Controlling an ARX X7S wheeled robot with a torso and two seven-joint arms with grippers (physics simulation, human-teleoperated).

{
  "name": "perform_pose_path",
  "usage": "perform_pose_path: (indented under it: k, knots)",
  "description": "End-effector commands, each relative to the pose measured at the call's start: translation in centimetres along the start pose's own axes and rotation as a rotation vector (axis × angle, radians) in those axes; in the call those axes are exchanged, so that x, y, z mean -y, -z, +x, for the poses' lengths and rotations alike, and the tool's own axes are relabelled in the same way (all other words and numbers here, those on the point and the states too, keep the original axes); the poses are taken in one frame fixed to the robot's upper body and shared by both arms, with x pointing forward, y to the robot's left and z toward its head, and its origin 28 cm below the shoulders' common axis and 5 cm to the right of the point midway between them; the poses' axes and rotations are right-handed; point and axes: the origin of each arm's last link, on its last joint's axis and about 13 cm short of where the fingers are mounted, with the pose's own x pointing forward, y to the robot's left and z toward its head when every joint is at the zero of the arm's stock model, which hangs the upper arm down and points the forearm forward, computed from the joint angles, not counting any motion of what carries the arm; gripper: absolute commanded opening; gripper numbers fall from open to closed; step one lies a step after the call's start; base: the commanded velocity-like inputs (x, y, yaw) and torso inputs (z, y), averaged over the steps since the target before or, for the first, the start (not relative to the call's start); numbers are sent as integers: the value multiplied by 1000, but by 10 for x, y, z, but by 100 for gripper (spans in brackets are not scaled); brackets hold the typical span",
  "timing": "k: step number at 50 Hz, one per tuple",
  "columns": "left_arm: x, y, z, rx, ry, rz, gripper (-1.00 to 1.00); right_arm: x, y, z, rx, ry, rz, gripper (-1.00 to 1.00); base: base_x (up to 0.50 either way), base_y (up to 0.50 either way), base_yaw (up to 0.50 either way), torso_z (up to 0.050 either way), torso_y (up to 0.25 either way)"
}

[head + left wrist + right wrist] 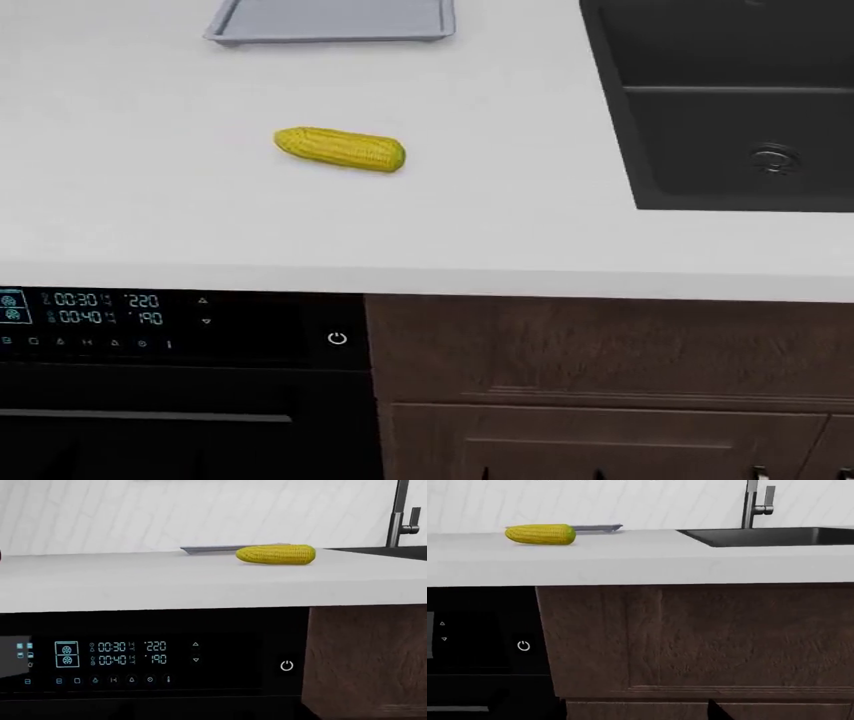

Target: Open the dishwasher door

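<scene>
Closed oven door (147,430), silver bar handle (144,415) across it, under the counter (507,220). Fingertips of both hands visible; both open and empty.

Long kernelled corn cob (339,150): yellow
Flat countertop (160,220): white
Shallow tray (332,20): grey
Glossy oven door (160,440): black; bar handle (144,416) silver
Control digits (107,308): cyan
Wood-grain cabinet front (601,350): dark brown
Sink basin (727,100): black

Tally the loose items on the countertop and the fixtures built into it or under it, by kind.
Corn cob: 1
Grey tray: 1
Black sink: 1
Faucet: 1
Oven door: 1
Wood cabinet front: 1
Total: 6
</scene>
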Motion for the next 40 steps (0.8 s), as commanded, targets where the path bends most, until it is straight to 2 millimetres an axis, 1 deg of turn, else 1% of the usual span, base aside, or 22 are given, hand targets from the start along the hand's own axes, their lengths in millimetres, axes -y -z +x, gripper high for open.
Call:
perform_pose_path:
  k: [1, 14, 33, 40]
  knots:
    - [0, 0, 0, 0, 3, -8, 100, 0, -2, 1, 14, 4, 17, 100, 0, 0, 0, 0, 0]
    - [0, 0, 1, -2, -16, -11, 100, 0, -1, -2, 13, 4, 20, 100, 0, 0, 0, -1, 0]
    - [1, 1, 1, 16, -4, -16, 100, -1, -1, -3, 13, 1, 17, 100, 0, 0, 0, -50, 0]
    - [1, -1, 0, 11, 2, -25, 100, -1, -4, -5, 16, 3, 18, 100, 0, 0, 0, -50, 0]
